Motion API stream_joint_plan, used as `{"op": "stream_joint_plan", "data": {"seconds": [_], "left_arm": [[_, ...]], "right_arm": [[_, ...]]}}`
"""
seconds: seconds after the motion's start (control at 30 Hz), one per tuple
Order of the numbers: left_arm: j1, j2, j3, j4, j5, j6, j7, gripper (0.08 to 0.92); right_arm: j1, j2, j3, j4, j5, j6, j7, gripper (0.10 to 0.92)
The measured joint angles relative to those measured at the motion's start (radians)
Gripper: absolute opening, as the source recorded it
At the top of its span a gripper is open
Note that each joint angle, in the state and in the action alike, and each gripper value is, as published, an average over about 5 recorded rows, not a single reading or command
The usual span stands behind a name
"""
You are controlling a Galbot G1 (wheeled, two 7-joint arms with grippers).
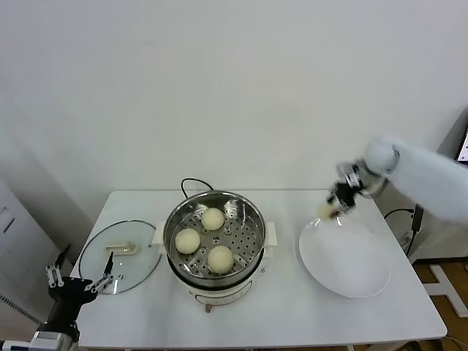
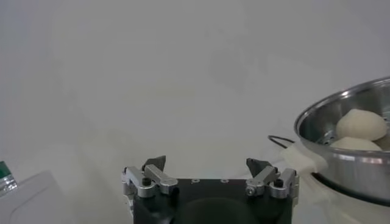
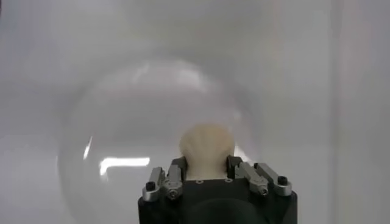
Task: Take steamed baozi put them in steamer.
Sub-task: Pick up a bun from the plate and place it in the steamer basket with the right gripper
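Nearest, at the bench's front left corner: left hand, idle, fingers spread wide, holding nothing, beside a glass lid lying flat. Mid-bench: steamer with three baozi resting on its perforated tray, black cord trailing behind. To the right: white plate, flat on the bench. Farther back, above the plate's far edge: right hand, fingers narrowed around a fourth baozi, lifted clear of the plate.
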Motion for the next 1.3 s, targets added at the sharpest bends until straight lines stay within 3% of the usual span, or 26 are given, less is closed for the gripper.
{"op": "stream_joint_plan", "data": {"seconds": [0.23, 0.47, 1.0, 1.3], "left_arm": [[-0.004, -0.006, 0.004, 0.0, 0.0, 0.001, 0.0, 0.823], [-0.006, -0.005, 0.004, -0.001, -0.003, 0.001, 0.0, 0.823], [-0.01, -0.006, 0.005, 0.01, -0.01, -0.001, 0.0, 0.823], [-0.018, -0.004, 0.005, 0.015, -0.013, -0.001, 0.0, 0.823]], "right_arm": [[0.128, 0.125, -0.079, 0.095, 0.238, -0.13, 0.048, 0.424], [0.147, 0.209, -0.126, 0.195, 0.349, -0.253, 0.115, 0.424], [0.067, 0.261, -0.177, 0.25, 0.326, -0.367, 0.21, 0.471], [0.046, 0.271, -0.193, 0.26, 0.314, -0.395, 0.238, 0.569]]}}
